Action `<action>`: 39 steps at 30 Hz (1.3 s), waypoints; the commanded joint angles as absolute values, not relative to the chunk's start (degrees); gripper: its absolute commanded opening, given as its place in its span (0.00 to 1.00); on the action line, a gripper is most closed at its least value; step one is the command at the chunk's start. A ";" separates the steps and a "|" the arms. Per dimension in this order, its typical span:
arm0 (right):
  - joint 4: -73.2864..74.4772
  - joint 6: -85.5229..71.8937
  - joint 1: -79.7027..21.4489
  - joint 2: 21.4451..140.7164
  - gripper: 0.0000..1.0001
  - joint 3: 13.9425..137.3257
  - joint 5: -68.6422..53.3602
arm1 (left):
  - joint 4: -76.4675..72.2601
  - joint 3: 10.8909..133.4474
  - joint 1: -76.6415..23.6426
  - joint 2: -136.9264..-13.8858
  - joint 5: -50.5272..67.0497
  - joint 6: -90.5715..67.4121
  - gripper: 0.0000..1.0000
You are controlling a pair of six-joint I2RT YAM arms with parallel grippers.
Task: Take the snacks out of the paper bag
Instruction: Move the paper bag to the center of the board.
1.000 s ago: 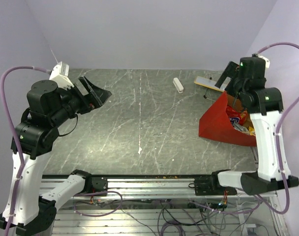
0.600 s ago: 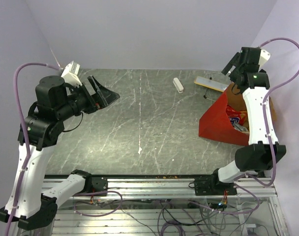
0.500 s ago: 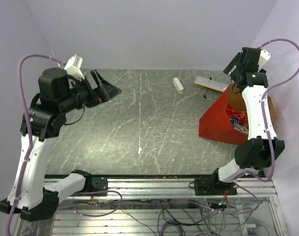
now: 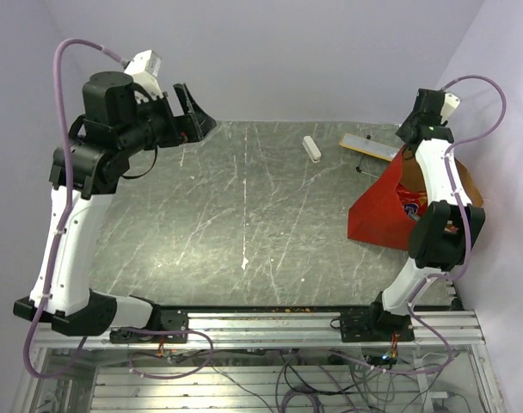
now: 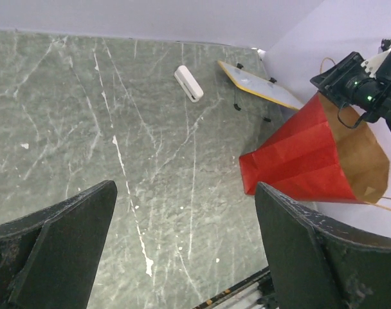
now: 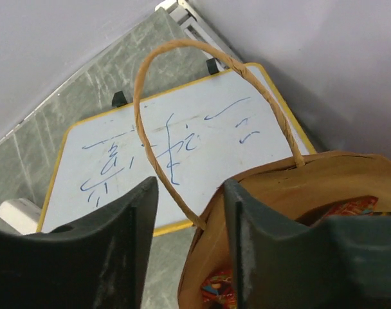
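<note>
The paper bag (image 4: pixel 378 211), red outside and brown inside, lies at the right of the table with its mouth (image 4: pixel 462 182) toward the right wall. Colourful snacks (image 6: pixel 220 288) show inside it, and a red one (image 4: pixel 408 205) is seen from above. My right gripper (image 6: pixel 190 193) hovers over the bag's rim (image 6: pixel 266 177). Its jaws are half closed, and the foot of the tan loop handle (image 6: pixel 144 129) stands between them with gaps on both sides. One finger (image 6: pixel 260 257) reaches inside the bag. My left gripper (image 4: pixel 201 116) is raised high at the back left, open and empty.
A yellow-edged whiteboard (image 6: pixel 195 129) with blue scribbles lies just behind the bag. A small white block (image 4: pixel 311 148) lies at the back middle of the grey marble table (image 4: pixel 244 215). The right wall is close beside the bag.
My right gripper has come down to the bag's rear rim by the handle, and its jaws have narrowed. My left arm has risen and swung toward the back, staying open.
</note>
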State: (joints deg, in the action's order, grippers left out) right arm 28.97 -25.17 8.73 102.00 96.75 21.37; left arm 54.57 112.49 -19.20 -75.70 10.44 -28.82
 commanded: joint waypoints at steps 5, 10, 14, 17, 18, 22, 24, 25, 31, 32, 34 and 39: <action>25.06 -26.00 9.37 103.46 0.12 99.68 15.05 | 56.65 115.56 -22.67 -80.57 4.94 -23.82 1.00; 26.43 -24.90 9.32 101.18 0.00 100.77 10.18 | 57.75 115.70 -22.43 -79.11 5.12 -25.47 1.00; 28.20 -25.01 9.32 97.47 0.00 99.24 8.00 | 59.36 116.92 -21.62 -78.53 8.30 -28.93 1.00; 30.38 -23.41 9.32 94.97 0.00 98.88 6.24 | 57.56 114.23 -21.36 -77.05 11.50 -32.03 0.98; 31.71 -23.27 9.32 94.37 0.00 98.90 5.64 | 56.34 112.53 -21.36 -76.21 12.59 -33.28 0.98; 37.22 -22.76 9.29 90.83 0.00 97.35 0.03 | 52.80 106.86 -21.18 -73.32 16.75 -37.43 0.98; 37.67 -22.38 9.20 87.64 0.00 94.21 -3.11 | 51.90 104.81 -21.18 -72.23 18.54 -39.03 1.00; 37.82 -22.16 8.85 85.79 0.00 92.58 -4.13 | 51.41 103.78 -21.18 -71.65 19.46 -39.82 1.00; 44.21 -21.78 3.58 79.44 0.00 88.81 -5.25 | 47.66 97.93 -21.18 -68.42 21.78 -45.34 1.00; 45.94 -22.09 3.19 78.91 0.00 88.96 -5.49 | 47.66 97.87 -21.18 -68.31 22.30 -46.22 1.00; 48.42 -23.05 2.20 77.41 0.00 88.36 -6.39 | 48.66 98.87 -21.17 -68.74 23.51 -46.74 1.00; 52.25 -25.02 -3.85 73.51 0.00 86.22 -7.60 | 52.74 102.09 -21.09 -70.16 22.73 -45.23 1.00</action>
